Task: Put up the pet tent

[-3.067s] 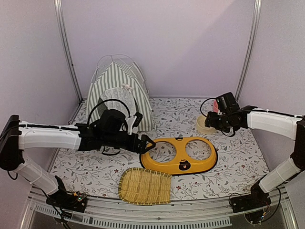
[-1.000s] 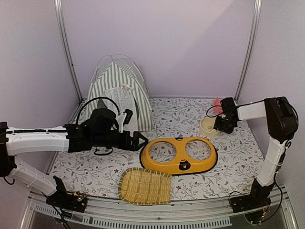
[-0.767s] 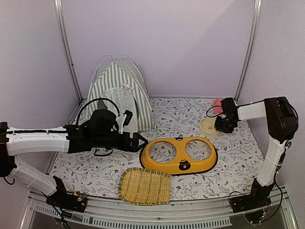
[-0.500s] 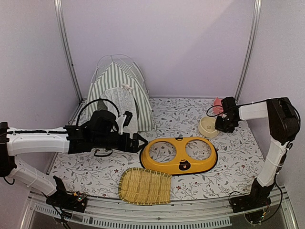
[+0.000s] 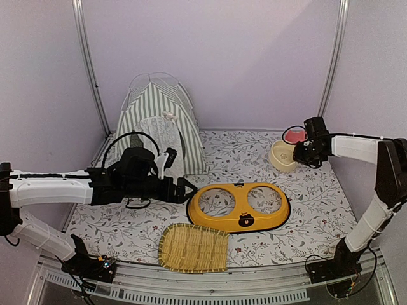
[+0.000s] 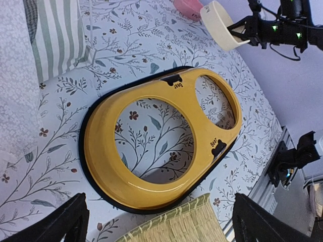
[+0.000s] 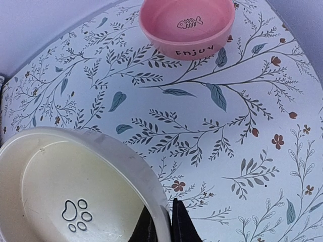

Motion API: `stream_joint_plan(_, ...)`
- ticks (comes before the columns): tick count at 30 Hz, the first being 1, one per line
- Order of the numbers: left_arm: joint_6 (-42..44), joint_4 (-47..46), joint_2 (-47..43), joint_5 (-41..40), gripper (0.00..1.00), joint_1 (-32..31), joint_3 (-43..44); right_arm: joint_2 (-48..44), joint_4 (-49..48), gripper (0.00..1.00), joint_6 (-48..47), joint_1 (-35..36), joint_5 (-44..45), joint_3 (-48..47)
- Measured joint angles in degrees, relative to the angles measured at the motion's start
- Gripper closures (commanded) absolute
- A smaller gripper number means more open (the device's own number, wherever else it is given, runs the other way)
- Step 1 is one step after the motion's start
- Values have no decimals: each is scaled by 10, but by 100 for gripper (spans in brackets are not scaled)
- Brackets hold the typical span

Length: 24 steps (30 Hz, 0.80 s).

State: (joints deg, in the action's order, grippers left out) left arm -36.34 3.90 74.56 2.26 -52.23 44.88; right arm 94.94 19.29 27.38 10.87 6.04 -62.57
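Wrist view shows right gripper (image 7: pixel 162 222) clamping cream bowl (image 7: pixel 75 186) rim; left gripper (image 5: pixel 190 189) gapes wide.

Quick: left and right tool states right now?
Left tool: open, holding nothing.
Right tool: closed on the rim of the cream round paw-print bowl.

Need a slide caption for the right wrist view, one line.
Right end effector pinching the rim of a cream paw-print bowl, with a pink fish-print bowl beyond on the floral mat.
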Motion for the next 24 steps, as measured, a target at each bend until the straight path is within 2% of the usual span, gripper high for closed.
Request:
stream_joint_plan(8, 0, -8, 0, -3, 1, 0, -1, -58, 19, 100, -7, 35, -5, 0)
stream_joint_plan(15, 1, -16, 1, -7, 1, 1, -1, -94, 36, 100, -7, 140, -5, 5)
stream_joint_plan(24, 1, -19, 8, -7, 1, 8, -1, -93, 49, 100, 12, 267, -2, 34)
